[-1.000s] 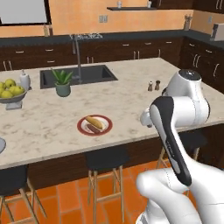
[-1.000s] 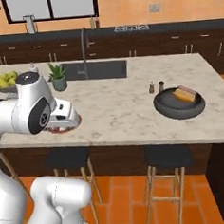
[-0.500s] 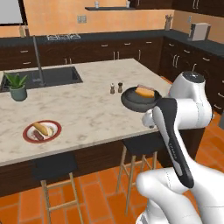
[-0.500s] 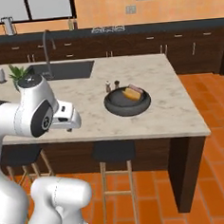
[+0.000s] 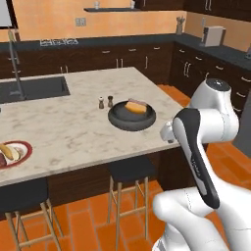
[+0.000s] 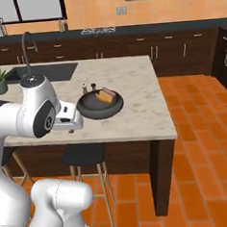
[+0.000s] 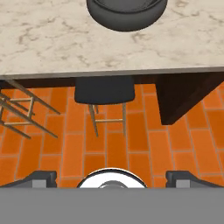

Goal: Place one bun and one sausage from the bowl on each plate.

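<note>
Base drove along the table [image 5: 73, 132]; bowl [image 5: 132, 116] came nearer. Pincer [image 7: 111, 177] wide, empty, short of bowl. Bun [image 5: 135, 106] in bowl likely soft, light; grip mid-length.

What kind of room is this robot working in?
A home kitchen, rendered: a marble-topped island with a built-in sink, bar stools tucked under it, and dark cabinets along the wall.

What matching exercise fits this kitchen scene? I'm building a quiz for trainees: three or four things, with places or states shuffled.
Things:
1. bun
2. plate
3. stool
4. hand

Places or states:
A. open, holding nothing
B. under the counter's edge, below the bowl
C. in the dark bowl
D. at the counter's near left edge, with food on it

Pairs: 1-C, 2-D, 3-B, 4-A
</note>
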Controlling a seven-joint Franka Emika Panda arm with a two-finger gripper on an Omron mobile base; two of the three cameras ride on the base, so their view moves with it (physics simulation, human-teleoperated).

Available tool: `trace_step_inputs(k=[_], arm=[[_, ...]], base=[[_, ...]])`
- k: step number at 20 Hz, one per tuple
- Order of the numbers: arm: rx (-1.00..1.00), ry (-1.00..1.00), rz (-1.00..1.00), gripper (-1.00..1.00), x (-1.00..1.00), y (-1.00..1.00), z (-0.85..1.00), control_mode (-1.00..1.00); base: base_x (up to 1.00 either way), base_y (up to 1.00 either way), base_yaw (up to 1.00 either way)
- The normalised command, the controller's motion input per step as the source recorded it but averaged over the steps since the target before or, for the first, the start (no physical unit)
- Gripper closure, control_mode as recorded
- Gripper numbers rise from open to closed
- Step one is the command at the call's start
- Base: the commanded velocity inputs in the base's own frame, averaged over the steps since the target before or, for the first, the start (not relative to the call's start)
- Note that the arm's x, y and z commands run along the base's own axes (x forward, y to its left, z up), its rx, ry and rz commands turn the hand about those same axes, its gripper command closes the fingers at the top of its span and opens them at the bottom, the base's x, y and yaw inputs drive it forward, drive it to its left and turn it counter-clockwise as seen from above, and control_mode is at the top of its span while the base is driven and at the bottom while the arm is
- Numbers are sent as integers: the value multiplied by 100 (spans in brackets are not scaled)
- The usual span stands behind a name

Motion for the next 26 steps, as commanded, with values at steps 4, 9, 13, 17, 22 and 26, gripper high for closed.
trace_step_inputs(k=[4, 9, 13, 17, 22, 26], arm=[[0, 0, 0, -100, 0, 0, 0, 100], [0, 0, 0, -100, 0, 0, 0, 100], [0, 0, 0, -100, 0, 0, 0, 100], [0, 0, 0, -100, 0, 0, 0, 100], [0, 0, 0, -100, 0, 0, 0, 100], [0, 0, 0, -100, 0, 0, 0, 100]], base=[[35, -17, 12], [51, -38, 15], [63, -73, 5], [73, -73, 8], [34, -15, 15], [13, 0, 15]])
